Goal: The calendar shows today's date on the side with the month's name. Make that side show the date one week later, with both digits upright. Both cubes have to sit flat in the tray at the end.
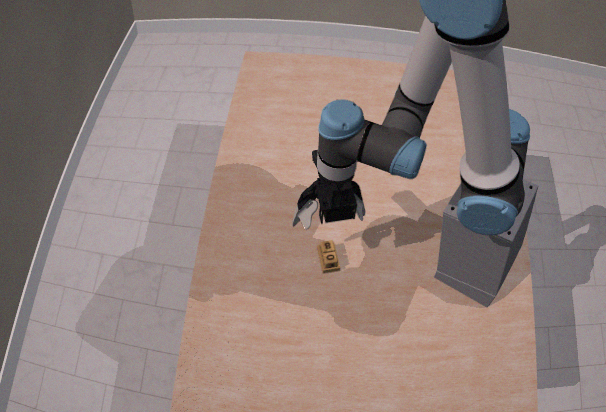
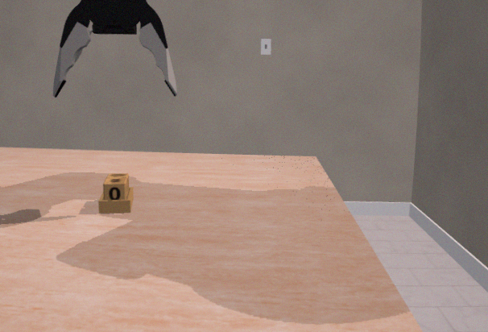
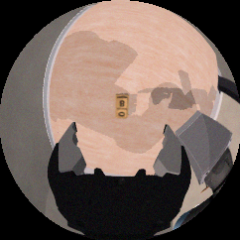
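The small wooden tray (image 1: 331, 271) (image 2: 114, 207) stands on the table. Two wooden cubes sit in it side by side and look flat. One cube (image 1: 327, 245) (image 3: 122, 102) has an 8 on top; the other cube (image 1: 330, 257) (image 3: 121, 114) has a 0 on top. In the exterior view the nearer cube (image 2: 114, 192) shows an upright 0 on its end face and hides most of the other. The month's name and the digits on its side are not readable. My gripper (image 1: 333, 223) (image 2: 115, 95) (image 3: 120, 124) is wide open and empty, high above the tray.
The wooden table (image 1: 354, 366) (image 2: 244, 250) lies under the tray. The grey robot pedestal (image 1: 470, 250) (image 3: 203, 144) stands to the right in the top view. The arm's shadow falls around the tray.
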`<state>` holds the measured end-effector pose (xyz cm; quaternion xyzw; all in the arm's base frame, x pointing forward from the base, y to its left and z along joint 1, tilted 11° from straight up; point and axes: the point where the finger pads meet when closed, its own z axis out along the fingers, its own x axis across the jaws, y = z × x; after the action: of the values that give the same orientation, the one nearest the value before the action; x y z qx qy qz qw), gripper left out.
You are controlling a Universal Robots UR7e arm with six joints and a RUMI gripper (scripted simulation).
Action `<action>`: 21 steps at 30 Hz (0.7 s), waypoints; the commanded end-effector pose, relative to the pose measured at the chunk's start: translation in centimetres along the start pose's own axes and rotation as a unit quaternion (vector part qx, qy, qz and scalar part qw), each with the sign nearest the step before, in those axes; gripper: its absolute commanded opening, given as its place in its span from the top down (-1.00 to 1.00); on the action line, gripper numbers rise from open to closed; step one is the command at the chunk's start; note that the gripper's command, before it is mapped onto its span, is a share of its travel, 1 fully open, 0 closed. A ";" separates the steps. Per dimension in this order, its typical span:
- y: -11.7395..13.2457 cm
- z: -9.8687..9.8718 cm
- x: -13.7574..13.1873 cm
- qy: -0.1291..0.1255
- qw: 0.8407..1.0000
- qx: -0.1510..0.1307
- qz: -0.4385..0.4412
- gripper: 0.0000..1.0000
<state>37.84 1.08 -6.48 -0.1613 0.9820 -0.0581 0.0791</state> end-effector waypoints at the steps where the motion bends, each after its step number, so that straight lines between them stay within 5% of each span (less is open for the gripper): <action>1: 0.0 -1.9 0.0 0.002 1.000 -0.001 0.000 -1.00; 21: 0.0 -4.8 0.0 0.002 1.000 -0.001 0.000 -1.00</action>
<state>37.09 1.46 -2.08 -0.1612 0.9820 -0.0581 0.0790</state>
